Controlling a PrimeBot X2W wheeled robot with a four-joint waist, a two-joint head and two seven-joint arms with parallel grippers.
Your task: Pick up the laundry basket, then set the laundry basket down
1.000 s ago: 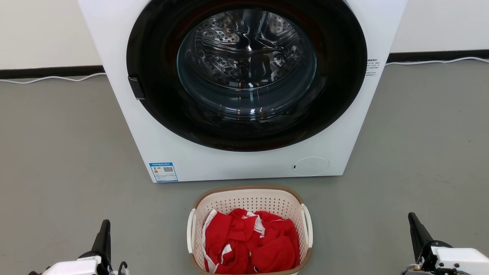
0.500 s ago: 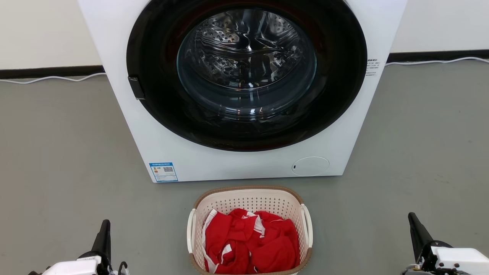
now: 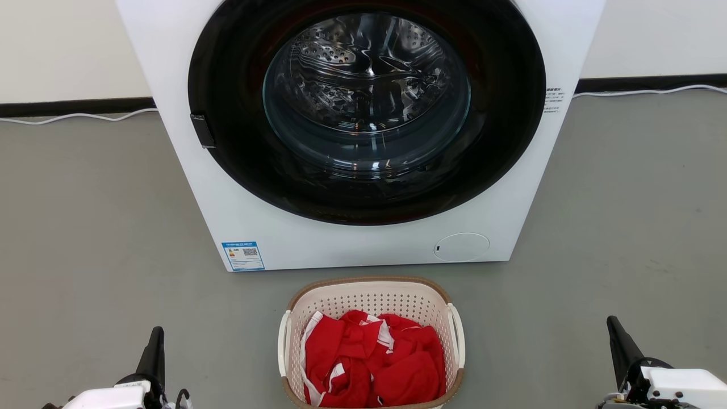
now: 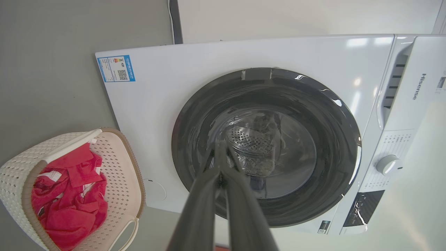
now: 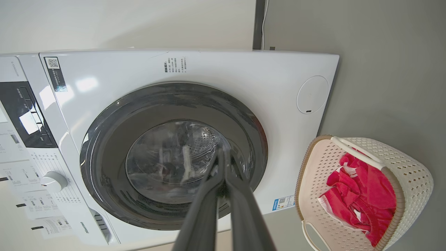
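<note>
The laundry basket [image 3: 372, 298], cream with perforated walls, a brown rim and white loop side handles, stands on the grey floor just in front of the washing machine. Red clothes [image 3: 372, 360] fill it. It also shows at the lower left of the left wrist view as the basket [image 4: 122, 174] and at the lower right of the right wrist view as the basket [image 5: 414, 174]. My left gripper [image 3: 157, 335] is shut and empty, well to the basket's left. My right gripper [image 3: 612, 325] is shut and empty, well to its right. Fingertips meet in both wrist views, left gripper [image 4: 220, 146], right gripper [image 5: 223, 153].
A white front-loading washing machine [image 3: 318, 244] with a dark round glass door [image 3: 366, 108] stands right behind the basket. White cables [image 3: 74, 116] run along the wall's black skirting. Grey floor [image 3: 85, 238] spreads on both sides of the machine and basket.
</note>
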